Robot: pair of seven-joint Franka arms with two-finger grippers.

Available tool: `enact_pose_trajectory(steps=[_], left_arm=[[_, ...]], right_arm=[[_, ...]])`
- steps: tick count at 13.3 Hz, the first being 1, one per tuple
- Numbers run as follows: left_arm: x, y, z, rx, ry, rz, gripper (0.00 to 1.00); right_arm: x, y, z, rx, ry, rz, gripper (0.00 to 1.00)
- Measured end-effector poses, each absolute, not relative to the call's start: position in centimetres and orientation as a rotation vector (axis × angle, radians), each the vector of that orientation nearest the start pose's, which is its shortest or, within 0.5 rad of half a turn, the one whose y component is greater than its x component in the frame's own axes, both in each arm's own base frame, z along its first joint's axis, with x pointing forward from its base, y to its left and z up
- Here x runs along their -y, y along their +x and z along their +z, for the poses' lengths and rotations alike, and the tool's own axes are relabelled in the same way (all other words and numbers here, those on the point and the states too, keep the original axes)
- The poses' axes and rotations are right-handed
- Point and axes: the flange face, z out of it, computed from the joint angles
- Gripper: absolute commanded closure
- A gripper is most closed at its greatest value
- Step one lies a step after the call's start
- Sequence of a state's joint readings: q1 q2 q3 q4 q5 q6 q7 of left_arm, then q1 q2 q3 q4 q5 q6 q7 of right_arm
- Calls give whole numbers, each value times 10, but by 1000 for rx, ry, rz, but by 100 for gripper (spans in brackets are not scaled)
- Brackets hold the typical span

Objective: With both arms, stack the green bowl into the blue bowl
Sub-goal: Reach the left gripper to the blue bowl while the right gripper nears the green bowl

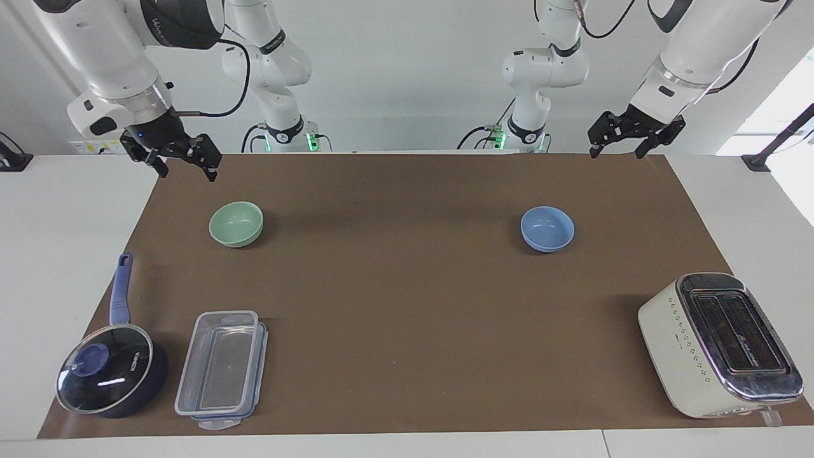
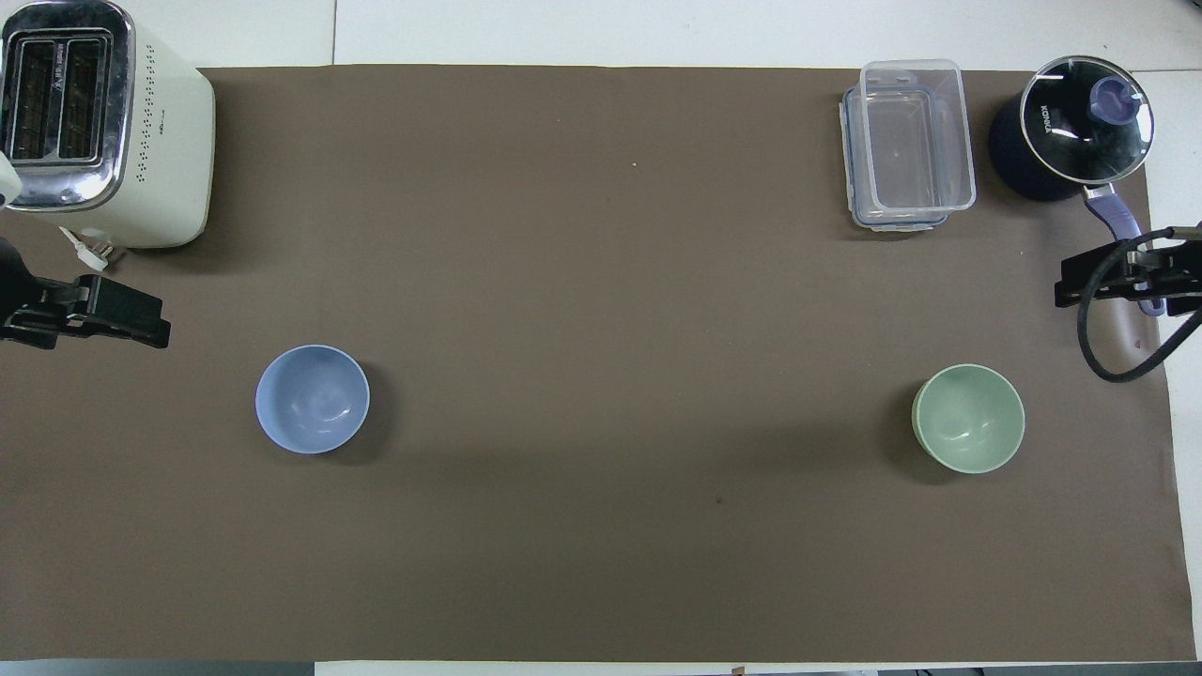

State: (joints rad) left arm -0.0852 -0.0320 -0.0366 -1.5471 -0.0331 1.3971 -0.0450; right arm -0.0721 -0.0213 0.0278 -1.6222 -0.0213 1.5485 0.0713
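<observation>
The green bowl [image 1: 236,223] sits upright on the brown mat [image 1: 407,305] toward the right arm's end of the worktop, and the blue bowl [image 1: 547,228] sits upright toward the left arm's end, about as near to the robots as the green one. The two are well apart, both empty, with bare mat between them.

The right gripper [image 1: 186,163] hangs in the air over the mat's edge at its own end, its fingers spread and holding nothing. The left gripper [image 1: 626,147] hangs over the mat's edge at the other end, fingers likewise spread and empty. Neither touches a bowl.

The green bowl looks small, thin-walled and stiff, probably light plastic or melamine, so it should lift easily but could skid across the mat if nudged sideways. Its smooth, rounded outer wall offers little purchase; the likeliest hold is a pinch on the rim, one finger inside and one outside, coming down from above. As both bowls look alike in size, the green one should nest only if lowered level and centred; the blue bowl may need steadying by the left gripper.

Farther from the robots stand a lidded saucepan [image 1: 113,376], a clear container [image 1: 221,367] and a toaster [image 1: 718,343], clear of both bowls.
</observation>
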Motion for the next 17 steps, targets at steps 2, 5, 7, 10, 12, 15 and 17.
enact_pose_trajectory(steps=[2,5,7,10,12,15,17], left_arm=[[68,522,639,-127,-3155,191,0],[68,522,638,-127,-3155,191,0],[68,522,638,-127,-3155,189,0],[67,521,636,-123,-3155,189,0],[66,518,629,-118,-3156,186,0],[64,516,590,-117,-3160,134,0],[58,516,541,-149,-3159,150,0]], right_arm=[[27,544,610,-185,-3158,82,0],[28,543,609,-187,-3157,85,0],[28,542,605,-187,-3157,99,0],[30,536,596,-195,-3156,134,0],[40,527,582,-226,-3152,161,0],[66,506,546,-231,-3149,150,0],[81,484,514,-212,-3149,123,0]])
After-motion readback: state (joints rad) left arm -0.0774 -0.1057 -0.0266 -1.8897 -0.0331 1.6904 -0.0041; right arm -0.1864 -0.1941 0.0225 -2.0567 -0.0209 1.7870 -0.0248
